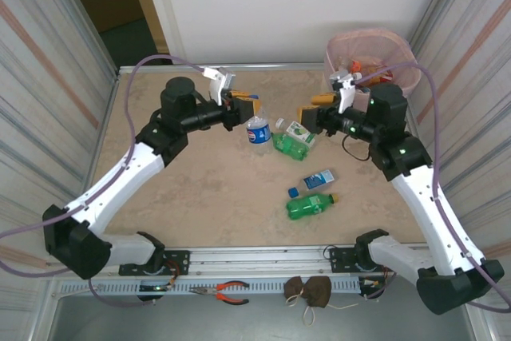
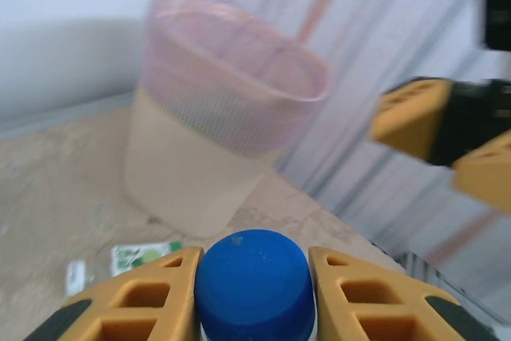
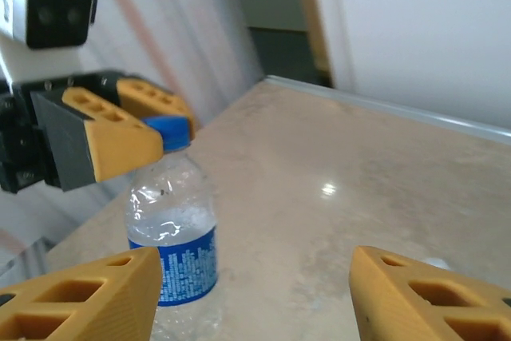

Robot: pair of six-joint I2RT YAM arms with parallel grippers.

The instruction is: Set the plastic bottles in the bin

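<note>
Over the table (image 1: 215,189), the left hand (image 1: 246,108) is clamping a blue-capped bottle (image 1: 258,131) and should be steadying it upright for the right hand (image 1: 308,114), waiting with fingers apart.

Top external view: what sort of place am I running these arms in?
Probably a lab robot cell rather than a home: a beige tabletop boxed in by ribbed panel walls, an aluminium mounting rail along the near edge, and pliers lying just below it.
</note>
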